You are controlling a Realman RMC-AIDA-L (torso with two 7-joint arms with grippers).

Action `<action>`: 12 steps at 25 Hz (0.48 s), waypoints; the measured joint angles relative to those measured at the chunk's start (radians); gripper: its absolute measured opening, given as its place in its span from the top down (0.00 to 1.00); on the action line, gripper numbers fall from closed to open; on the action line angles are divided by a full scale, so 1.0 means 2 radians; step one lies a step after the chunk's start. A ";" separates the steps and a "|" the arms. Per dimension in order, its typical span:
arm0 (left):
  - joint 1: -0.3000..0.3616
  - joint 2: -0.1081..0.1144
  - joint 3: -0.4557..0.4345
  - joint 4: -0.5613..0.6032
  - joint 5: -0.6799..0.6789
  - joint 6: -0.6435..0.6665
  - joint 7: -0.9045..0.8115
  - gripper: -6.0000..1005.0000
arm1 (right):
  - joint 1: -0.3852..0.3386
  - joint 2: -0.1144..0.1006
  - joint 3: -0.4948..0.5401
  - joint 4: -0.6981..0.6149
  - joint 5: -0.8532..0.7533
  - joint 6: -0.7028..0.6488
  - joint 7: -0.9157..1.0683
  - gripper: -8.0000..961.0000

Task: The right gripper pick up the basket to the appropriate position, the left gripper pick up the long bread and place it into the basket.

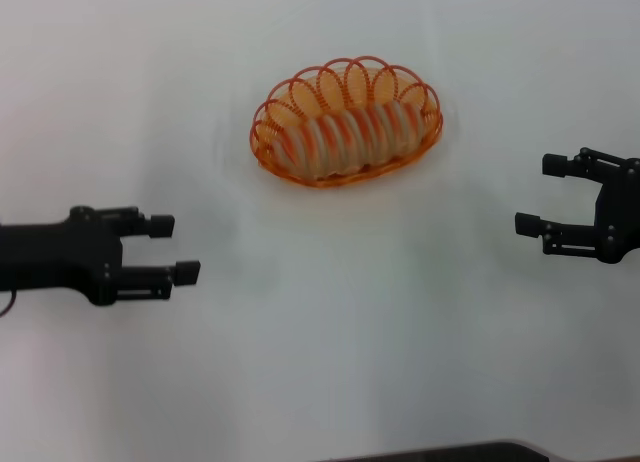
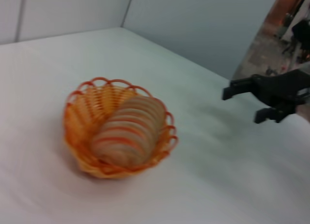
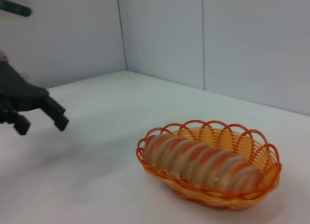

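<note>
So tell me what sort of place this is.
Probably a robot test bench or lab cell, not a kitchen: a bare white tabletop boxed in by plain grey wall panels, holding only an orange basket with toy-like long bread, and the open left gripper and right gripper flanking it.

No readable txt, labels, brands or nos. anywhere I can see: nothing on the basket (image 1: 300,171), the long bread (image 1: 345,137), my left gripper (image 1: 172,249), my right gripper (image 1: 541,195) or the white table (image 1: 350,332).
</note>
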 joint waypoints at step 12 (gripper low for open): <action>0.009 -0.012 0.004 -0.006 0.003 0.026 0.009 0.23 | 0.017 -0.003 -0.001 -0.002 0.000 0.023 0.000 0.07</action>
